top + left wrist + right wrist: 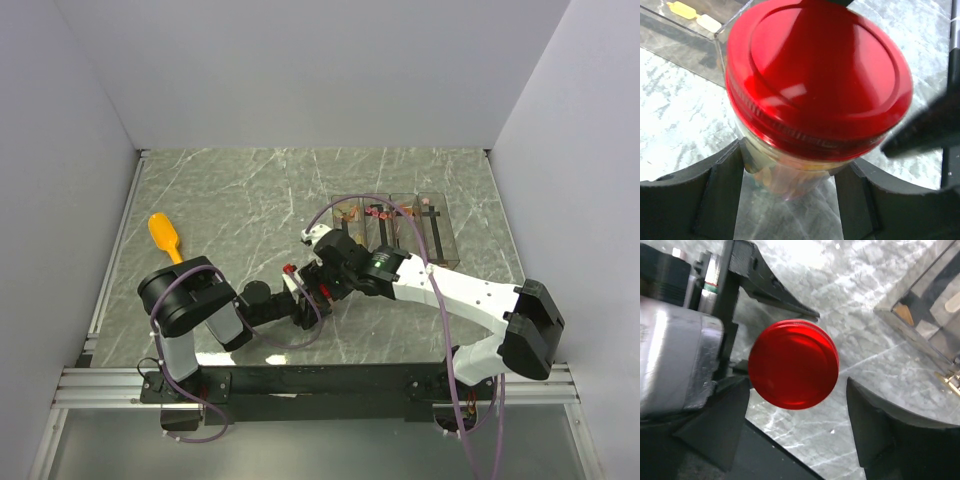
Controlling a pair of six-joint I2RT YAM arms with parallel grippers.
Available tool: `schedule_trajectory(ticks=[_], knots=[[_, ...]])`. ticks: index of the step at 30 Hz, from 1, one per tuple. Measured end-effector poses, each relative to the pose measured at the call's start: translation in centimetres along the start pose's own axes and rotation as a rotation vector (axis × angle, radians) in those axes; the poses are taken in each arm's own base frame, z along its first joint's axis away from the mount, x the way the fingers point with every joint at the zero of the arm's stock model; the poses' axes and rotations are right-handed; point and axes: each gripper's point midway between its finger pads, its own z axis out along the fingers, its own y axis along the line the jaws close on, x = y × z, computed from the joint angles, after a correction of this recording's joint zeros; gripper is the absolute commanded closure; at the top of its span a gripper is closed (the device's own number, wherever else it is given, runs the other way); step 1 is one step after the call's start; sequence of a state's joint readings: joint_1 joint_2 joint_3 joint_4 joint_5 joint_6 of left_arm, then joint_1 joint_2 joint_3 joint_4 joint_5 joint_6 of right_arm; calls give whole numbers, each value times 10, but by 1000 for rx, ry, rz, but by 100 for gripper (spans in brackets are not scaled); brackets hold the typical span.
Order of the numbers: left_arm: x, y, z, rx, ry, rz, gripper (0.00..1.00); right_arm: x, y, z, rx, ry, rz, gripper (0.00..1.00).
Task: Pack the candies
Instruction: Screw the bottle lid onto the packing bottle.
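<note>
Now, left gripper [795, 167] grasping red-lidded jar [792, 182] of candies [771, 175], right gripper [796, 392] released around lid [792, 365].

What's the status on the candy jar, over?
Left gripper shut on jar, red lid on. Right gripper open, astride lid. Candies show inside jar. Yellow scoop off left, no obstruction.

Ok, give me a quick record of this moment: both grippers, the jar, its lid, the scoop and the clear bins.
left gripper: closed around the body of the jar, below the lid
right gripper: open, jaws either side of the red lid, a gap showing on one side
jar: lid on, candies visible through the wall
yellow scoop: lying apart, left of both grippers
clear bins: row of compartments beyond the grippers, a few candies inside
</note>
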State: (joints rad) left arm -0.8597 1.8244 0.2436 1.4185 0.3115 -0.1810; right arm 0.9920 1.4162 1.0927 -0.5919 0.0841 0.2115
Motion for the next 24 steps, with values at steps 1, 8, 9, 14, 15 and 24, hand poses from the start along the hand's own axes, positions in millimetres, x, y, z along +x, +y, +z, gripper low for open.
schedule_trajectory(ticks=[1,8,9,14,15,24], knots=[[0,1,0,-3,-1,9,53,1,-1,0,5,4,10,12],[0,2,0,-4,0,38,53,0,0,-10,4,-9,60,5],[0,2,0,-4,0,42,53,-3,-1,-13,1,-21,67,5],[1,2,1,-3,-1,49,52,-17,-13,-29,-2,-88,118,9],[1,2,1,-3,-1,50,52,-21,-17,-32,-3,-104,133,9],[1,2,1,-2,-2,54,51,-30,-27,-28,-52,-168,202,18]])
